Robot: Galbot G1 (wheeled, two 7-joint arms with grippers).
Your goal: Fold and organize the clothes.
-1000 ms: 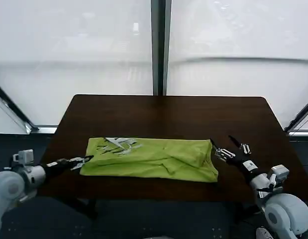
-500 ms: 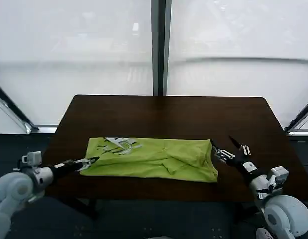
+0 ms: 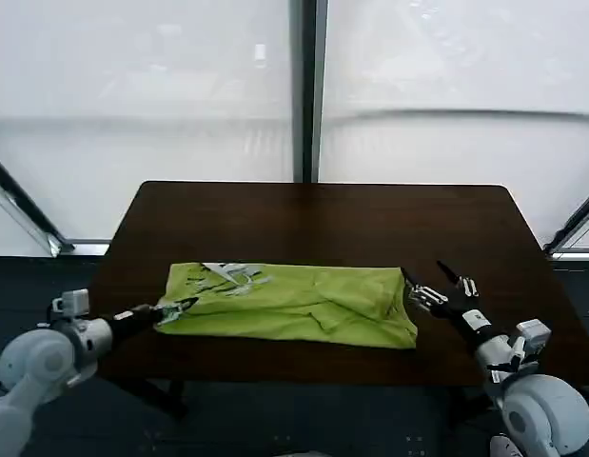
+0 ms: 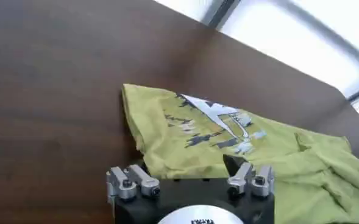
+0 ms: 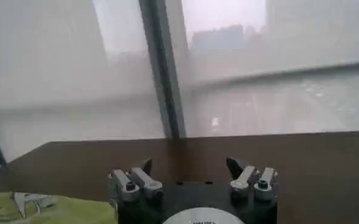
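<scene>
The clothes are one lime-green T-shirt (image 3: 294,305), folded into a long band across the near half of the dark table (image 3: 313,219). A grey and white print shows on its far left part (image 4: 219,122). My left gripper (image 3: 177,307) is at the shirt's near left corner, open, and in the left wrist view the crumpled edge of the shirt (image 4: 167,152) lies between its jaws (image 4: 188,167). One fingertip (image 4: 231,163) shows there; the fabric hides the other. My right gripper (image 3: 432,286) stands open just off the shirt's right end, with nothing in it (image 5: 189,167).
The table's near edge (image 3: 304,371) runs close below the shirt. Bare wood lies behind the shirt up to the far edge. A frosted window with a dark upright post (image 3: 306,90) stands behind the table.
My left gripper has slid right along the table's near side and reached the shirt's near left corner. The right gripper and the shirt have hardly moved.
</scene>
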